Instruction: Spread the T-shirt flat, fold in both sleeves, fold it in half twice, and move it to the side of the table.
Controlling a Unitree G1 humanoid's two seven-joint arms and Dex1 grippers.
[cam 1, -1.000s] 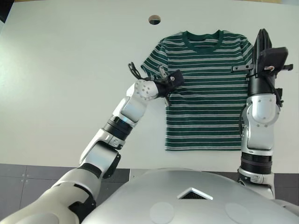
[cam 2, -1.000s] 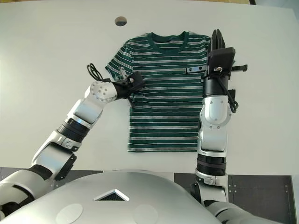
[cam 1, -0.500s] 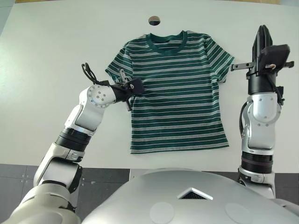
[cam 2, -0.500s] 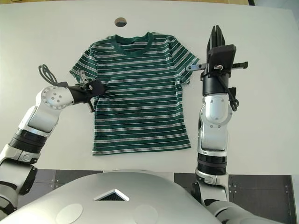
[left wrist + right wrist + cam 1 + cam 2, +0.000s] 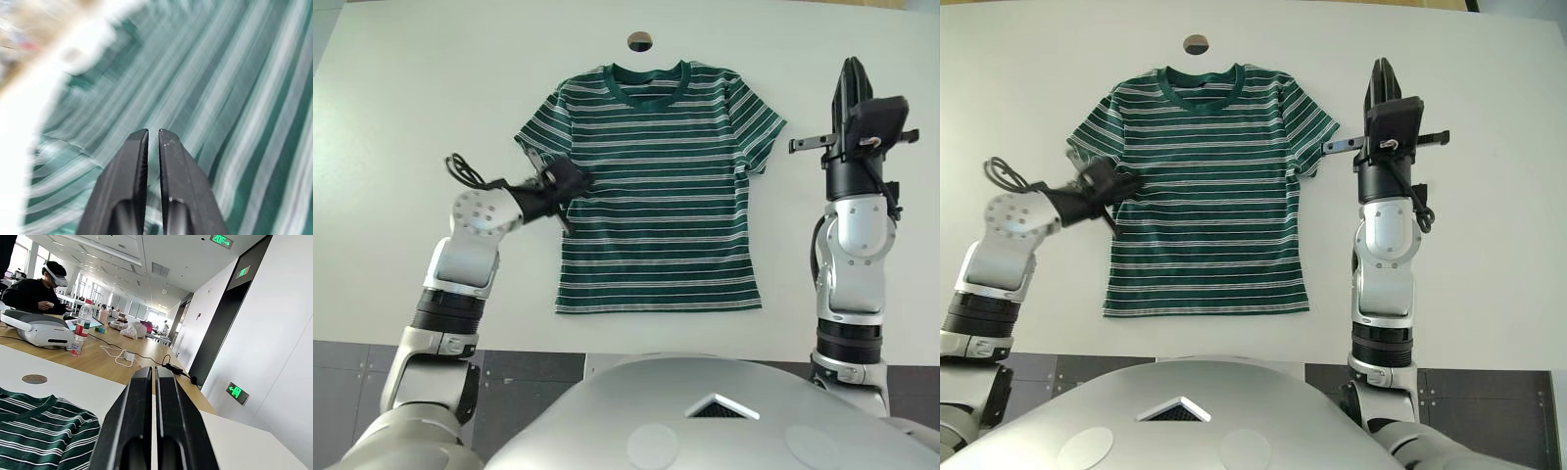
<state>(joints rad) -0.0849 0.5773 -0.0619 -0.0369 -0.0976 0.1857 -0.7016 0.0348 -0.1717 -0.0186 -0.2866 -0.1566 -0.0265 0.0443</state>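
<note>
Shifted leftward with the left gripper (image 5: 152, 133), the shirt (image 5: 656, 196) lies flat under its clenched fingers; we see no cloth pinched. Right gripper (image 5: 153, 369), clenched and empty, stands raised beside it. We judge spreading done; sleeves, both halvings and the move remain.

Take the tall dark doorway (image 5: 222, 328) in the white wall as your marker. High above its top, up by the ceiling, you'll find a small green lit sign (image 5: 221, 241): it carries a floor marking of two digits and a letter, followed by an arrow. Low on the white wall just beside the doorway's foot sits a second green lit exit sign (image 5: 236, 391), showing a running-figure pictogram with an arrow. Well away from the doorway, on the wooden desk, a clear plastic bottle (image 5: 82, 328) wears a label too small for you to read.
</note>
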